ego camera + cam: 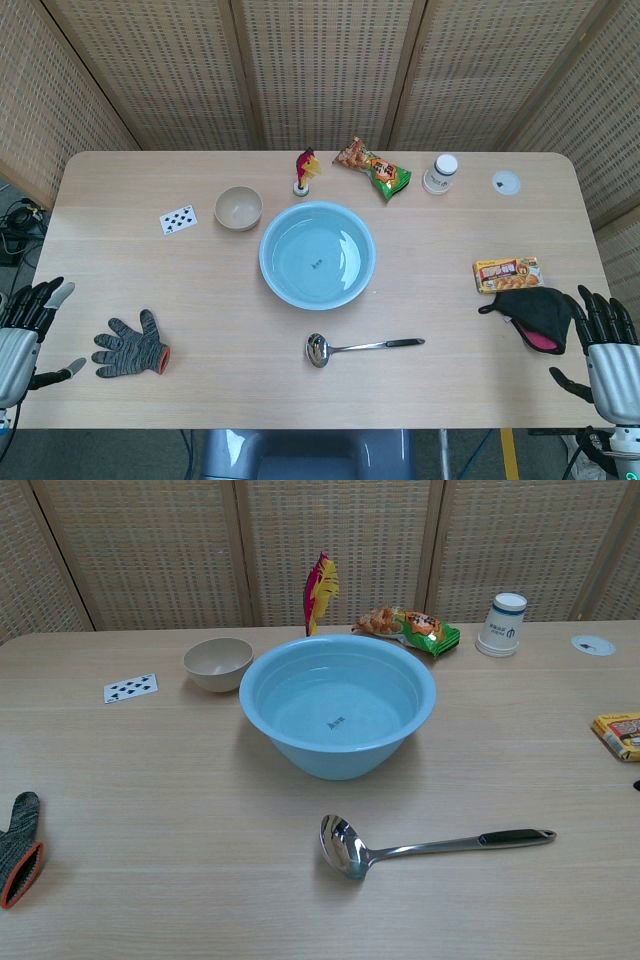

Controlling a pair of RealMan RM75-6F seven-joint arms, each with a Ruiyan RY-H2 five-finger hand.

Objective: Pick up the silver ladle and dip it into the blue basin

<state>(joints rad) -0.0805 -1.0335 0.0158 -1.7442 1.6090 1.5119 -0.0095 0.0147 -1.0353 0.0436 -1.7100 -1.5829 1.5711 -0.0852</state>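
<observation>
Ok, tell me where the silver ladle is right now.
In the head view the silver ladle lies flat on the table, just in front of the blue basin, its bowl pointing toward the robot's left and its black handle toward the right; neither hand touches it.

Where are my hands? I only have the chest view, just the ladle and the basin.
Observer: Both sit at the near table edge; the right hand is open, off past the ladle's black handle end.
Operator: And the left?
Observer: The left hand is open too, beside a grey glove.
Operator: Anything near the right hand?
Observer: A black pouch with pink lining lies just beside it, between it and the ladle.
</observation>
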